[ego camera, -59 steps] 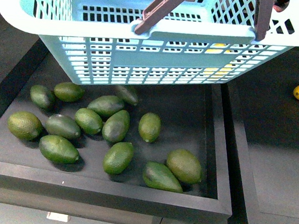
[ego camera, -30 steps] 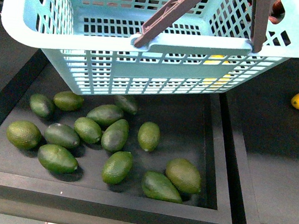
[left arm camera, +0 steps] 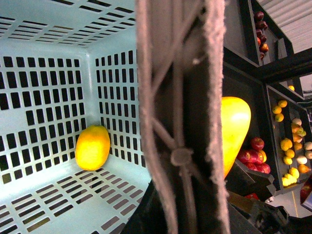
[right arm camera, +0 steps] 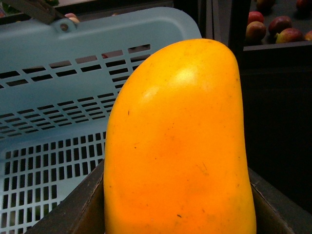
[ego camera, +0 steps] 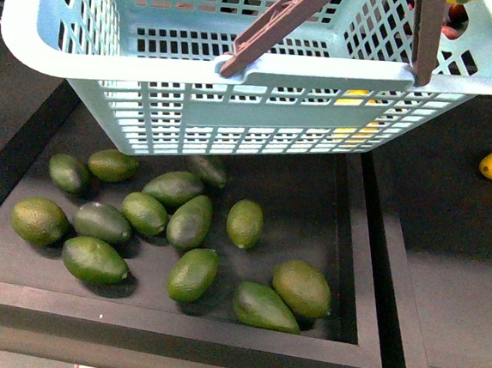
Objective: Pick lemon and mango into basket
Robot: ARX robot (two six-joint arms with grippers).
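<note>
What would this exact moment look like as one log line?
right gripper: shut on mango, not yet in basket | left gripper: holds basket by handle | lemon: inside basket

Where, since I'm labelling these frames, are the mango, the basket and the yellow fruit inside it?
mango (right arm camera: 178, 146), right wrist view, middle of its skin
basket (ego camera: 342, 72), front view, its near rim
yellow fruit (left arm camera: 92, 147), left wrist view, its middle

Lemon (left arm camera: 92, 147) in basket (left arm camera: 44, 97) corner; mango (left arm camera: 236, 122) outside basket wall; basket over tray (ego camera: 354, 245).
</note>
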